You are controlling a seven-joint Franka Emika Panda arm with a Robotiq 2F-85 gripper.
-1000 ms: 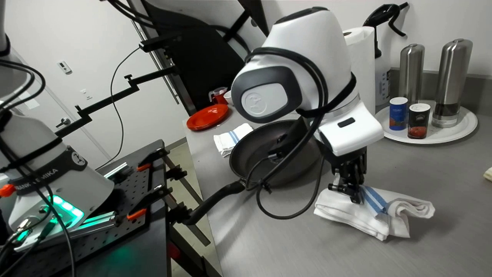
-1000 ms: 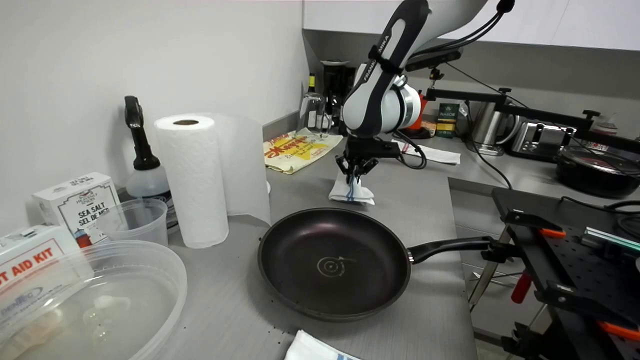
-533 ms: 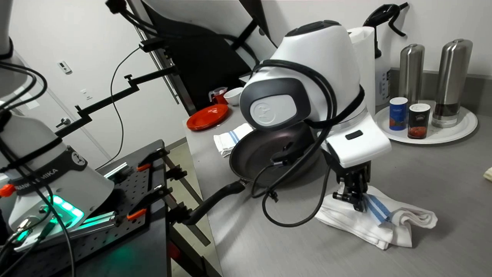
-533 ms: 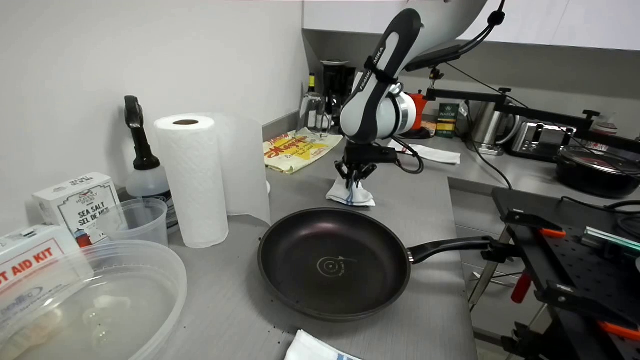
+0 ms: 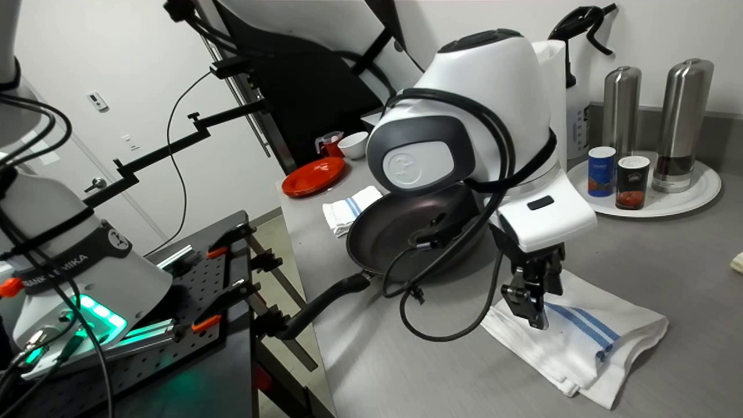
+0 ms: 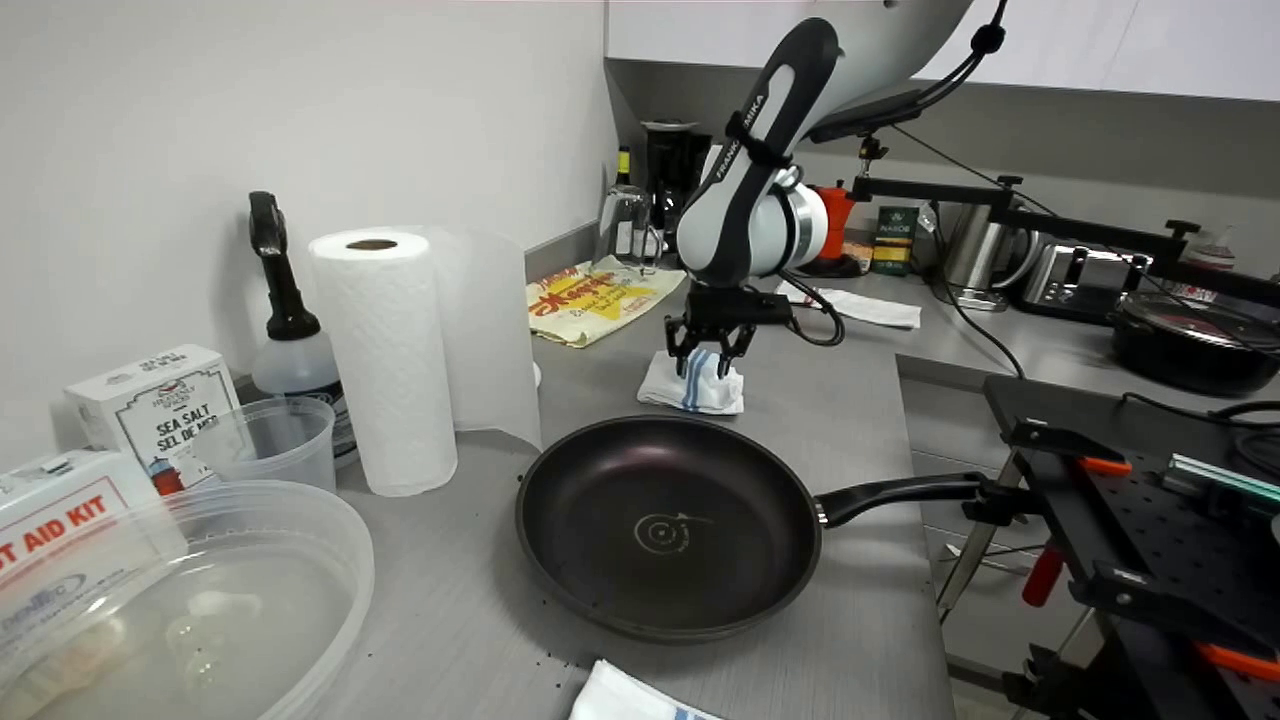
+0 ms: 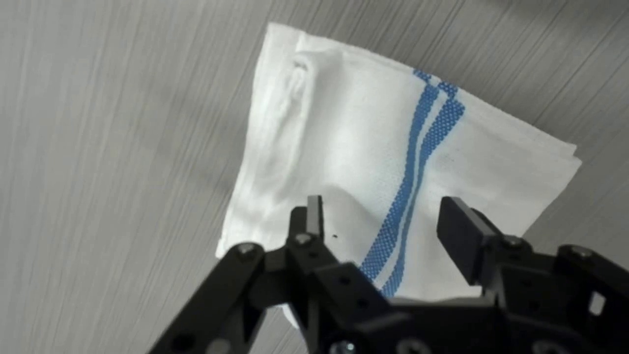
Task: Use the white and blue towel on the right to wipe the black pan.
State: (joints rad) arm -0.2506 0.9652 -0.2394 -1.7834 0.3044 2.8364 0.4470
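Presenting the black pan (image 5: pixel 395 223) face-up, farther left in an exterior view, presumably for wiping; rightward, holding the gripper (image 5: pixel 548 307) spread, pinching nothing, over the white and blue towel (image 5: pixel 586 345) on the counter (image 5: pixel 429 371), having just let go of it.

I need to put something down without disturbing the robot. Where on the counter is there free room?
Bare counter lies between the pan handle and the towel under the hand. Another bare patch lies between that towel and the white plate. It is crowded on this plate and around the roll, spray bottle and large tub.
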